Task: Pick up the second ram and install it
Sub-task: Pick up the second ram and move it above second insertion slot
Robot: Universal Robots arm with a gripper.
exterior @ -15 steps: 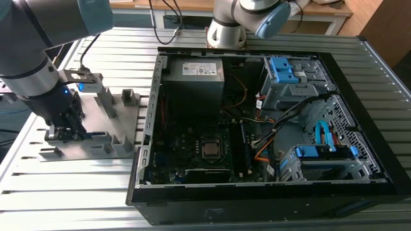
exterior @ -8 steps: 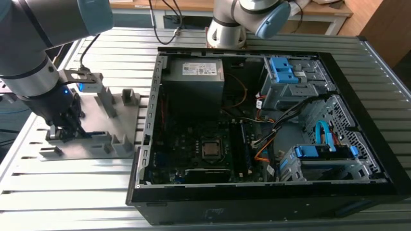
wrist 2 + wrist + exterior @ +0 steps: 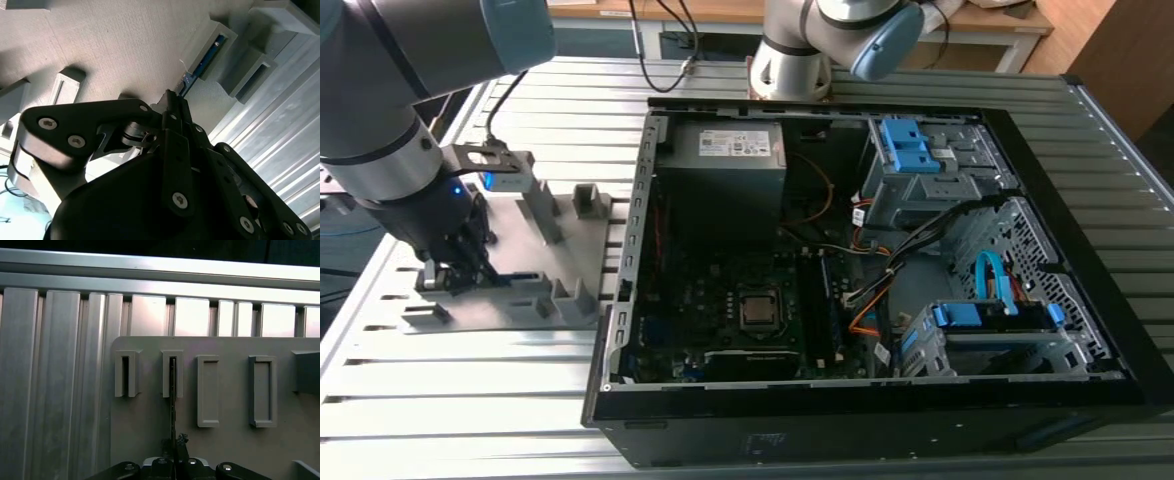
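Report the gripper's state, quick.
Gripper: shut on the second ram, whose far end sits in a slot of the grey fixture.

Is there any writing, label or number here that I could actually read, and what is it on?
White label on the power supply: there is print, but it is too small to read.
Label strip on the second ram: seen nearly edge-on, nothing legible.
Nothing else carries readable text.
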